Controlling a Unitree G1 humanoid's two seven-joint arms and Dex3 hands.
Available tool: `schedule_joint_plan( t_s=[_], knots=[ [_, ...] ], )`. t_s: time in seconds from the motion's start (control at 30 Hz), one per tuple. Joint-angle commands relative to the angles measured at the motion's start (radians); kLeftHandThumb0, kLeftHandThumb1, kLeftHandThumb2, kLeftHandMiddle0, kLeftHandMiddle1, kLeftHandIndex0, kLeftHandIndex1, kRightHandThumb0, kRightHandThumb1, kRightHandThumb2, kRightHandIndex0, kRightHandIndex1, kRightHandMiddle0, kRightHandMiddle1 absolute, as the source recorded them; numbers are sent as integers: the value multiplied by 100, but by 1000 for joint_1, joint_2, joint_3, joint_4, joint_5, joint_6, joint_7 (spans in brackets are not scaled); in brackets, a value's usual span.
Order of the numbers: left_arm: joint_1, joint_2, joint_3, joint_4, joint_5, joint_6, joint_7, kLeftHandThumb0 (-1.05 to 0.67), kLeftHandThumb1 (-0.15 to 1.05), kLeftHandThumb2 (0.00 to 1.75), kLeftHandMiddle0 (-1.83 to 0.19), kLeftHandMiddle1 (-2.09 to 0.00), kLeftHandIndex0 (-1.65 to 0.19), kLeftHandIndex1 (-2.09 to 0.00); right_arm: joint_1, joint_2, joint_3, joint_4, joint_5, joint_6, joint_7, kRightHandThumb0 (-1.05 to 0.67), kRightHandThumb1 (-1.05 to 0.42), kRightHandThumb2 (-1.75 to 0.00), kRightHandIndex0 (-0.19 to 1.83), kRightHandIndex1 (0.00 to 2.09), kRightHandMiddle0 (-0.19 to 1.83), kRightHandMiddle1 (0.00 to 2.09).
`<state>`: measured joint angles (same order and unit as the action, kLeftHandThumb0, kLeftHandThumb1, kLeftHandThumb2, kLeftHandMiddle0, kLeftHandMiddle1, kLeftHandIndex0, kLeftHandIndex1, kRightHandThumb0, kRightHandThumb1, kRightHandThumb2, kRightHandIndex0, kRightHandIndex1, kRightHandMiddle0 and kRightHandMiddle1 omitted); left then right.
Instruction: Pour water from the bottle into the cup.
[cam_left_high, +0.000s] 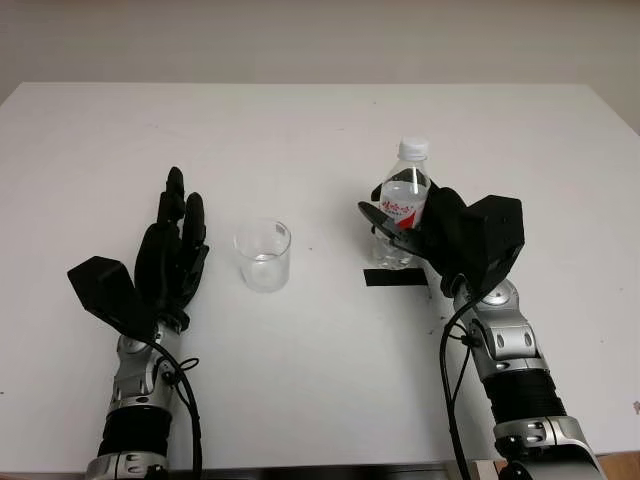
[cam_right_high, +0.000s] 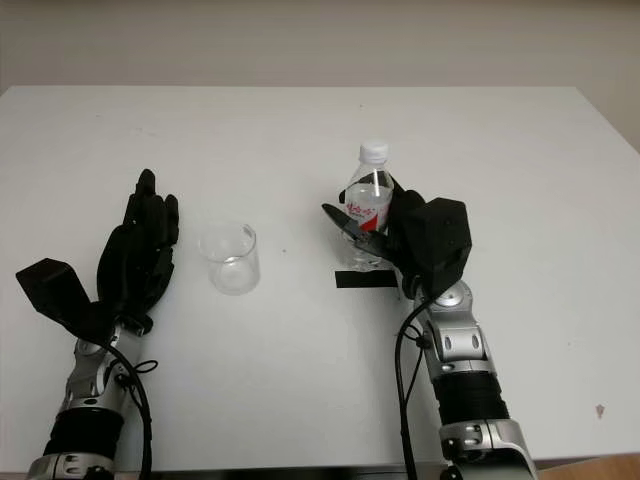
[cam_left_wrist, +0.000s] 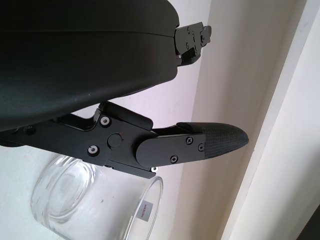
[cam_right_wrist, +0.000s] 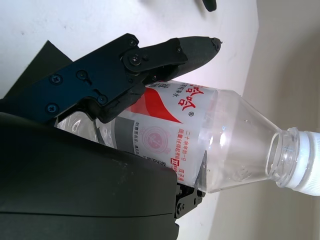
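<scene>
While my right hand had its fingers wrapped around the capped bottle, upright right of the cup, I judged setting the bottle down best. My left hand waited open beside the cup. Red label writing was readable to me.

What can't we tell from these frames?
- Bottle base and lower body: visible below the right hand in both eye views, but whether it's slightly lifted off the table is unclear.
- Cap: cut by the right wrist view's edge; sealed or loosened, can't tell.
- Cup contents: glass too clear to judge in the eye views; the left hand, open beside it, covers part in the left wrist view.
</scene>
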<state>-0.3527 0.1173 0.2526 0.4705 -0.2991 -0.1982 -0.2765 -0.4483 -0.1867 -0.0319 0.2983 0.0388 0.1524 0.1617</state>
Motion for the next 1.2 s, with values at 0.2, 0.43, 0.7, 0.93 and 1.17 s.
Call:
schedule_joint_plan(
  t_s=[0.2,0.43,0.7,0.93,1.17],
  knots=[
    [16,14,4,-4,-3,12,-4,-71,105,49,16,-5,16,-6,59,10,-8,-117,16,54,-4,-40,-105,-45,143,209,107,209],
    [16,19,4,-9,-2,17,-9,-72,105,47,17,-5,17,-5,91,17,-14,-140,35,59,3,-41,-105,-45,145,209,108,209],
    [21,20,5,-21,-6,26,-9,-72,105,48,17,-5,17,-5,108,25,-14,-101,36,-27,11,-40,-105,-44,143,209,103,209],
    [25,17,4,-31,-1,30,3,-72,105,47,16,-6,17,-6,119,30,16,-54,-14,-142,-6,-41,-105,-44,130,209,95,209],
    [25,21,4,-30,-4,35,-1,-72,105,47,16,-6,17,-6,125,30,27,5,-40,-272,5,-52,-105,-23,68,209,31,209]
  ],
)
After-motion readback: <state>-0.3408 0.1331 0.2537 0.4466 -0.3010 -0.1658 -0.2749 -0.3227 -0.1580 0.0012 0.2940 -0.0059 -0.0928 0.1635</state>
